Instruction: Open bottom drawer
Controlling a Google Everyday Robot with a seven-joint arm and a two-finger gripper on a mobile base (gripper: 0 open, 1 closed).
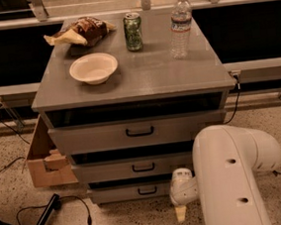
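The bottom drawer (113, 193) sits lowest of the stack under the worktop's (152, 78) front edge. It is the slimmest front, and its small black handle (147, 190) is at the middle. My gripper (181, 213) hangs low by the floor off the right end of that front, below the worktop's near right corner. It points downward, and my thick white arm (231, 175) bulks just to the right of it. Whether the jaws are parted or closed I cannot tell. I see nothing held in them.

The relation that matters is this: the handle lies to the left of my jaws and a little higher, near but not touching. Its long axis runs level, parallel to the worktop's front edge. I judge that I must shift left, rise slightly and turn the jaws toward the front so that they close over and under the bar, then pull straight out. I have only this one arm, so nothing else can reach it.

Counted: three grey drawers, each with one black handle. On the worktop are one bowl (93, 68) toward the left edge, one chip bag (80, 31) at the far left corner, one green can (133, 31) at the middle of the far edge, and one water bottle (180, 26) toward the far right corner.
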